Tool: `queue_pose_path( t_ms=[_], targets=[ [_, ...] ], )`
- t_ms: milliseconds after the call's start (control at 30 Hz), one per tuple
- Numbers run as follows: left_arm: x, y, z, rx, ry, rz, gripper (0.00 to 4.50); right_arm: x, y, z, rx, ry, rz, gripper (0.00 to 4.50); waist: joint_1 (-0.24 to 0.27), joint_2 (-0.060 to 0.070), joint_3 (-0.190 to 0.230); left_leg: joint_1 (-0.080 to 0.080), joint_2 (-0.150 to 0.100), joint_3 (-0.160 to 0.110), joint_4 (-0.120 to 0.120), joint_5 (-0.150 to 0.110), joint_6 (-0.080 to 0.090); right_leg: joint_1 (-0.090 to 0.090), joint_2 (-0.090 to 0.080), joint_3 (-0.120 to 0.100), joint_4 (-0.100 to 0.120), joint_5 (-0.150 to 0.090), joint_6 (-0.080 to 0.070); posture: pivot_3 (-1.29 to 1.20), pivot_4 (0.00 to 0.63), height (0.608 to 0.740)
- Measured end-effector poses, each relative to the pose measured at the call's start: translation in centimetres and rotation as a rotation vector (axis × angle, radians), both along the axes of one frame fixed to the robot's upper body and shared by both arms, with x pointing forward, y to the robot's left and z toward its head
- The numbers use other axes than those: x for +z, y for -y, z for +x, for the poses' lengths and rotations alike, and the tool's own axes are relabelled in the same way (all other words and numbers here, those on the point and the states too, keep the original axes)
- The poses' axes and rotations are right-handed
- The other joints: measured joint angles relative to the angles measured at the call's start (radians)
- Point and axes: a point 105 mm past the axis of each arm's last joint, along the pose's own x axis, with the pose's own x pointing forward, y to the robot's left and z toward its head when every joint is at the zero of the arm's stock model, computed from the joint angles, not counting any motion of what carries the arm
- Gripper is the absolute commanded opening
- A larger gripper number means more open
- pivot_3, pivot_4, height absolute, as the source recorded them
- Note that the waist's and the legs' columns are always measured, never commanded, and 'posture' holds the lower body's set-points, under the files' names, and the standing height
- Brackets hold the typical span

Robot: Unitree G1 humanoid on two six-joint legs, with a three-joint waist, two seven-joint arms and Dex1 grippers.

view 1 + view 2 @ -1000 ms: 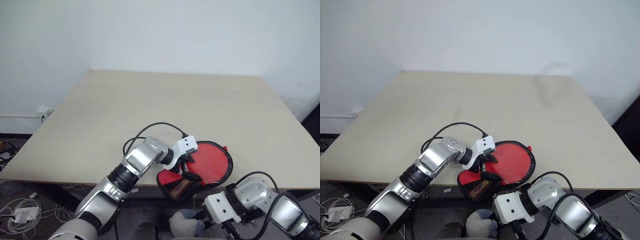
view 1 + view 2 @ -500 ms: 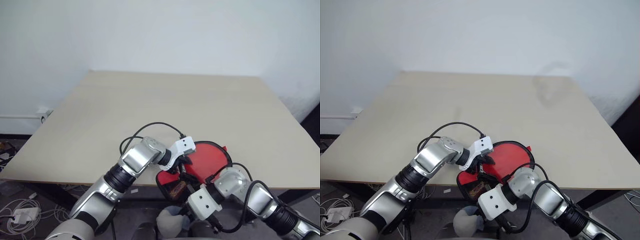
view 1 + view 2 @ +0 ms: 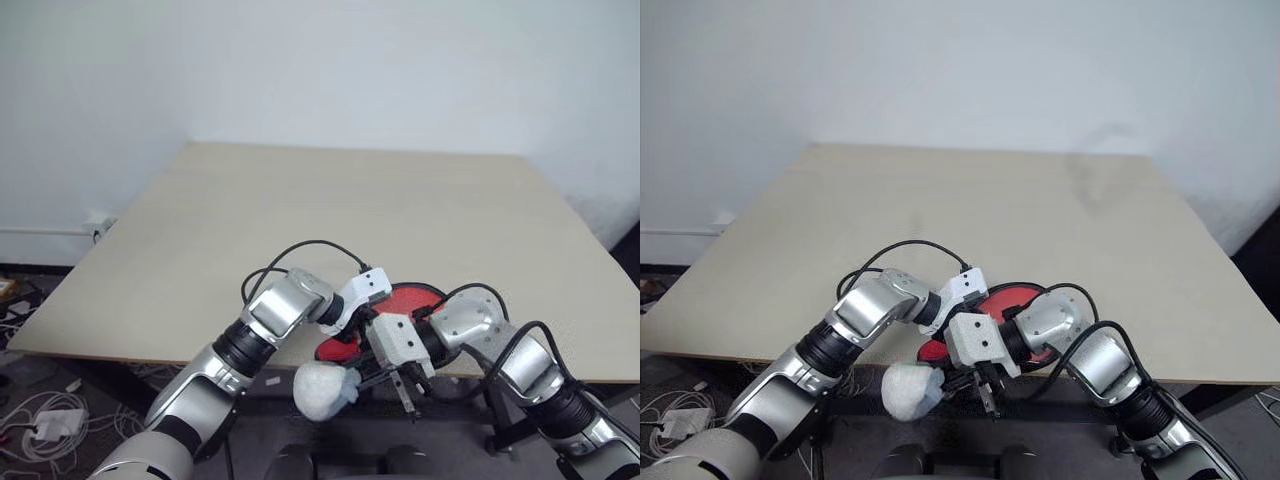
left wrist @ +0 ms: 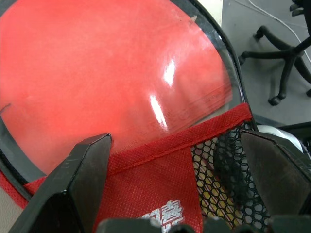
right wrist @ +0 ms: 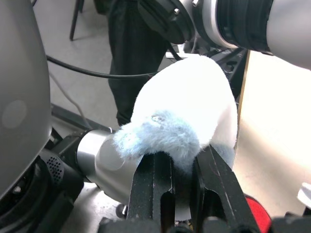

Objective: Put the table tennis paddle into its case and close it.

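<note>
The table tennis paddle [image 4: 112, 73] lies partly inside the case [image 4: 160, 194] at the near edge of the bench [image 3: 300, 220], near the middle of that edge. The left end effector [image 4: 175, 165] is spread over the case's mesh panel. The right end effector [image 5: 187, 170] pinches a grey-blue plush toy [image 3: 322, 388] just off the near edge

Red paddle [image 4: 112, 73] inside open case [image 4: 160, 174]

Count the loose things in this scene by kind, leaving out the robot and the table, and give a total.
Table tennis paddle: 1
Paddle case: 1
Plush toy: 1
Total: 3
</note>
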Motion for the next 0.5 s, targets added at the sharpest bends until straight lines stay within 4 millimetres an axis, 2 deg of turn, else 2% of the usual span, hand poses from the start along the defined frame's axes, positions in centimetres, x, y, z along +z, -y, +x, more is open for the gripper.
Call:
queue_pose_path(
  t_ms=[33,100,267,400,433,500],
  targets=[
    [-0.1,0.1,0.1,0.001,-0.004,-0.004,4.5,0.2,0.4,0.2,-0.042,-0.025,0.007,0.55,0.002,0.0,0.0,0.0,0.0,0.0,0.001,0.0,0.0,0.001,0.0,0.0,0.0,0.0,0.0,0.0,0.0,0.74],
    [-0.1,0.4,0.2,0.001,-0.006,-0.011,4.5,0.5,1.0,0.6,-0.092,-0.044,0.007,0.94,0.006,0.0,0.0,0.0,-0.001,-0.001,0.002,0.0,0.0,0.001,0.0,0.0,0.0,0.0,0.0,0.0,0.0,0.74],
    [-0.1,1.3,0.4,-0.014,-0.003,-0.038,4.5,1.4,1.8,1.1,-0.172,-0.083,0.051,2.77,0.023,0.0,0.0,0.0,-0.003,-0.001,0.003,-0.001,-0.002,0.002,-0.003,0.0,0.0,0.0,0.0,0.0,0.0,0.74],
    [-0.2,1.7,0.5,-0.024,-0.005,-0.053,4.5,2.4,2.0,0.5,-0.187,-0.042,0.095,4.18,0.032,-0.001,0.0,-0.001,-0.004,-0.002,0.003,-0.002,-0.004,0.003,-0.003,0.0,-0.002,0.0,0.0,0.0,0.0,0.74],
    [-0.2,1.7,0.5,-0.026,-0.004,-0.056,4.5,2.0,2.2,0.2,-0.19,-0.049,0.087,4.47,0.035,-0.001,0.0,-0.001,-0.005,-0.002,0.004,-0.002,-0.004,0.003,-0.004,0.0,-0.002,0.0,0.0,0.0,0.0,0.74],
    [-0.3,1.8,0.6,-0.028,-0.006,-0.058,4.5,1.3,2.7,-0.2,-0.206,-0.067,0.069,4.47,0.034,-0.001,0.0,-0.001,-0.005,-0.001,0.004,-0.003,-0.004,0.003,-0.004,0.001,-0.003,0.0,0.0,0.0,0.0,0.74]
  ],
)
